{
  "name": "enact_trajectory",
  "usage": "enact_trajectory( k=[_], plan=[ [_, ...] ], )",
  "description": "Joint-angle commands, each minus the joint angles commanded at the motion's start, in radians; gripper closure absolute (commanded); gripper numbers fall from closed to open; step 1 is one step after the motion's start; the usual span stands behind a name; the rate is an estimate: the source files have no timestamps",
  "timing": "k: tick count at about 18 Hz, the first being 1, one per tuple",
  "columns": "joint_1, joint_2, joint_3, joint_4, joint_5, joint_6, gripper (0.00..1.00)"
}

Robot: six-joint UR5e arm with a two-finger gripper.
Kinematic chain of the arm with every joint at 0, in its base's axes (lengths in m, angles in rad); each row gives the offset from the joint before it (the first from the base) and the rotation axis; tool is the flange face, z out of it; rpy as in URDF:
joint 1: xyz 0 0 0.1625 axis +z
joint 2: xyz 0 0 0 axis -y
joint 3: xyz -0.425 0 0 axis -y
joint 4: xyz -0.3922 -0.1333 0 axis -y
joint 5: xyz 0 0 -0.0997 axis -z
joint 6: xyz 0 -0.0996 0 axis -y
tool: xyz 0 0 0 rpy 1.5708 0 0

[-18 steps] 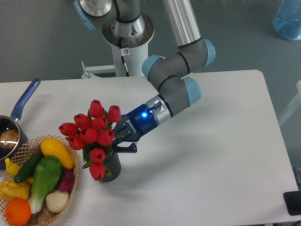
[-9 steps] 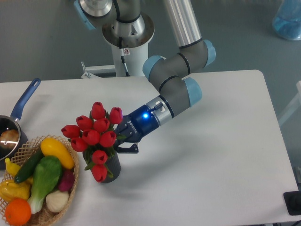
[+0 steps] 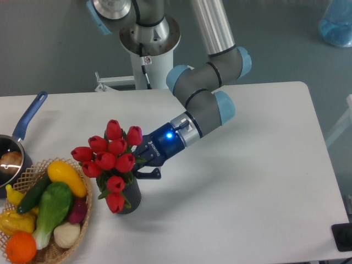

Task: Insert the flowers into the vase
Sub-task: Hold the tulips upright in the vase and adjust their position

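A single fixed camera is looking down from the front, moderately near, facing the tabletop and the arm's base behind.

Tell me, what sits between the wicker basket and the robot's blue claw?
The flowers standing over the vase, as the fixed camera shows. The gripper is right against them.

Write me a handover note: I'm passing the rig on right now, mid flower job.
Gripper: at the bunch's right side, fingers hidden among stems and leaves; open or shut cannot be told.
Bunch of red tulips with green stems: sits over the dark grey ribbed vase, stems leading into its mouth.
Vase: upright on the white table, right of the wicker basket of fruit and vegetables.
Done: flowers appear to be in the vase.
Left: confirm they are seated, release, pull the arm clear.
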Motion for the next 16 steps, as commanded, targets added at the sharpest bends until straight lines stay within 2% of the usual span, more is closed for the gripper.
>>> enact_trajectory(
  k=[15,16],
  plan=[
    [-0.003,-0.005,-0.006,0.000,0.023,0.000,0.73],
    [-0.005,-0.005,-0.006,0.000,0.023,0.002,0.68]
  ],
)
